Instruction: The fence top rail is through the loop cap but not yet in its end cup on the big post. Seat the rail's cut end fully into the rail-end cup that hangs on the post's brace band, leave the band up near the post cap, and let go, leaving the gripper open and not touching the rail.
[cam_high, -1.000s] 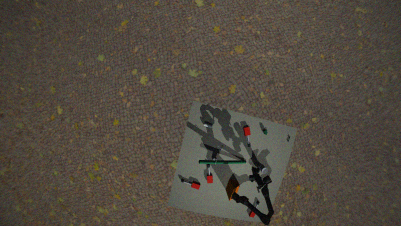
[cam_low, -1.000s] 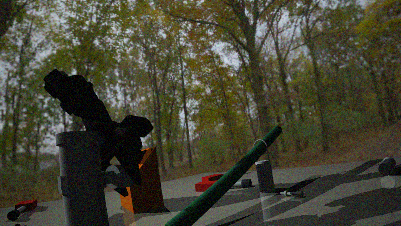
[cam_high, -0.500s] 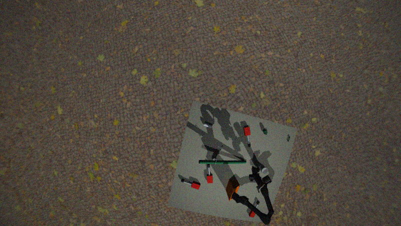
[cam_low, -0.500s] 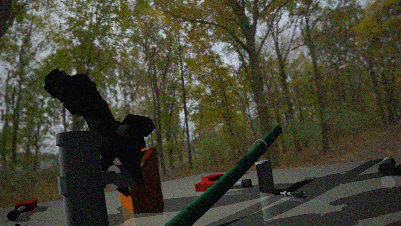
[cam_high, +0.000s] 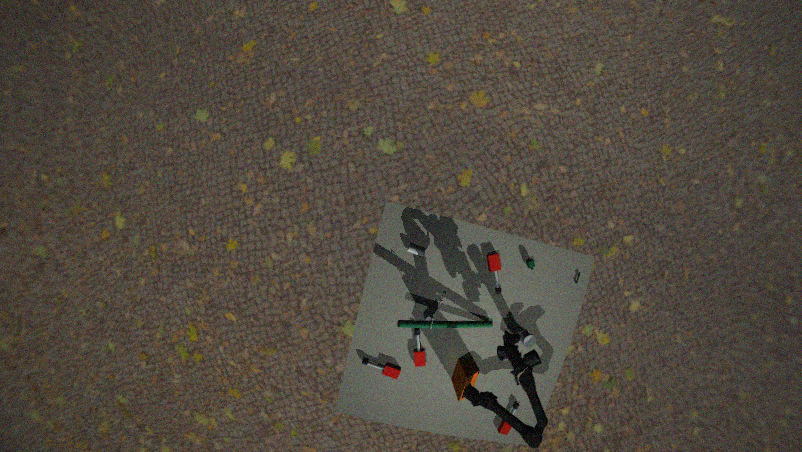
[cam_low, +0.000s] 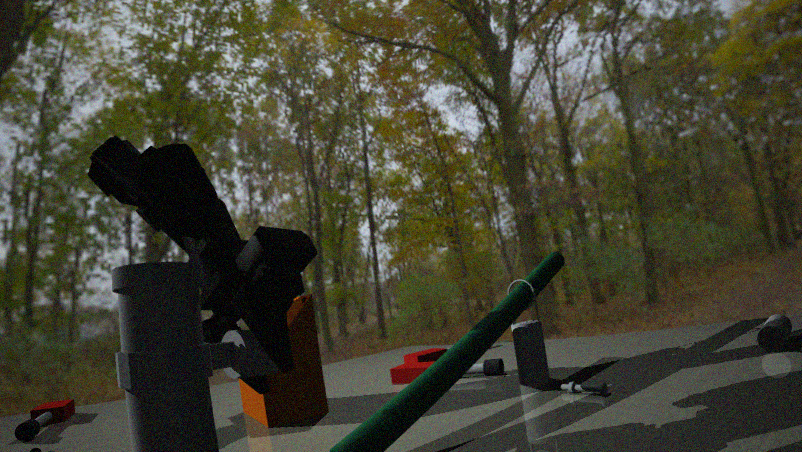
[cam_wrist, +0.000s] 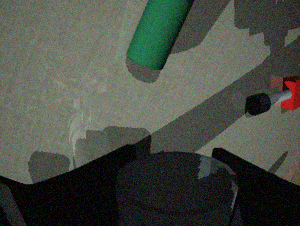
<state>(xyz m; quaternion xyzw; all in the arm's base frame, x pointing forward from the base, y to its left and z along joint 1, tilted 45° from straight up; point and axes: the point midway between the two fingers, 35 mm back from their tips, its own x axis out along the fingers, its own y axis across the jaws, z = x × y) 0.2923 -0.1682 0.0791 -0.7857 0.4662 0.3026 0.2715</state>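
Green rail (cam_high: 463, 324) (cam_low: 449, 362) (cam_wrist: 159, 35) slanting, upper end through loop

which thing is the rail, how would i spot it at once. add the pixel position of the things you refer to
Start from the big grey post (cam_low: 162, 336), then look past the orange block (cam_high: 463, 377) (cam_low: 300, 373). The rail (cam_high: 457, 323) (cam_low: 449, 364) (cam_wrist: 159, 35) is the long, straight green pole running through a thin wire loop (cam_low: 512, 283). Its length and green colour set it apart from the short red-ended pieces (cam_high: 419, 358) near it.

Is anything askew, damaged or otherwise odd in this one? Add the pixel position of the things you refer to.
Nothing looks spilled or broken. One thing is out of line: the green rail (cam_high: 460, 323) (cam_low: 449, 367) (cam_wrist: 159, 35) ends short of the rail-end cup (cam_low: 252, 354) (cam_wrist: 175, 190), and the jaws are shut on that cup, so the joint is unfinished.
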